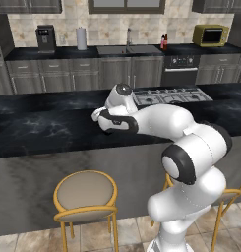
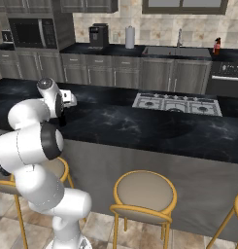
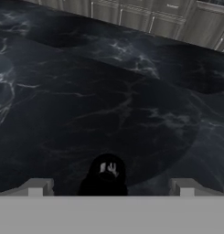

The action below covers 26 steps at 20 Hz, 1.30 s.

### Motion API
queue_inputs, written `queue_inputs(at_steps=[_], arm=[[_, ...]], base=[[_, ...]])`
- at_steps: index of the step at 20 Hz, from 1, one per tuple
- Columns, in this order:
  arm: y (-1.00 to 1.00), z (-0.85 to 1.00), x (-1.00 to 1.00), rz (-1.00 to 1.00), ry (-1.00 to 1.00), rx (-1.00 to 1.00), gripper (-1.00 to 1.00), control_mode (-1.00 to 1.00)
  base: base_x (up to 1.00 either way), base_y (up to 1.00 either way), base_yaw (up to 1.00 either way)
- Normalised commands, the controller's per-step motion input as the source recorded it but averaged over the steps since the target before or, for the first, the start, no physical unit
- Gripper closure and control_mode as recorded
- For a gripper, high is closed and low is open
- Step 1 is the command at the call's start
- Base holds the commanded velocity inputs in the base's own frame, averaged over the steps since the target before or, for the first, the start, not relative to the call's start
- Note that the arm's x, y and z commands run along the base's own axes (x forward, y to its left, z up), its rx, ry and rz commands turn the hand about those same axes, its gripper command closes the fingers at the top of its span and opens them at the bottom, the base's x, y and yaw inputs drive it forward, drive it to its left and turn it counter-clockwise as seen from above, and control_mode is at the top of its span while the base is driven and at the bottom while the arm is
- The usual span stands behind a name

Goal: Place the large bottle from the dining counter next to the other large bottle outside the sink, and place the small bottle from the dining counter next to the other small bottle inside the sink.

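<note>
Nearest are the yellow-framed stools [image 1: 86,194] fronting the dining table [image 1: 48,130]. Over its black marbled top the end effector [image 3: 109,191] stands wide with a dark rounded object between its fingertips, not gripped. On the far table, the pink-red bottle [image 2: 217,46] stands at the three o'clock side of the sink [image 2: 176,51].

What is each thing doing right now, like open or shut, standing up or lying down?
Robot's two-finger claw: open, over the black marbled dining counter.
Dark rounded object between the claw's tips: not gripped; cannot tell what it is.
Pink-red bottle with dark cap: upright, beside the grey sink, outside it.
Yellow toaster oven: door shut.
</note>
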Motion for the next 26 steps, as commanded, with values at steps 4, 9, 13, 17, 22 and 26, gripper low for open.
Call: queue_inputs(at_steps=[4,9,13,17,22,26], arm=[[0.00,-0.03,0.13,-0.02,0.00,0.00,-1.00,-1.00],[0.00,-0.07,0.24,-0.03,0.00,0.00,-1.00,-1.00],[0.02,-0.11,0.24,-0.04,0.00,0.00,-1.00,-1.00],[0.14,-0.02,0.02,-0.01,0.00,0.00,-1.00,-1.00],[0.30,0.00,0.00,0.00,0.00,0.00,1.00,-1.00],[0.21,0.00,0.00,0.00,0.00,0.00,1.00,-1.00]], base=[[0.00,0.00,0.00],[0.00,0.00,0.00],[0.00,0.00,0.00],[0.00,0.00,0.00],[0.00,0.00,0.00],[0.00,0.00,0.00]])
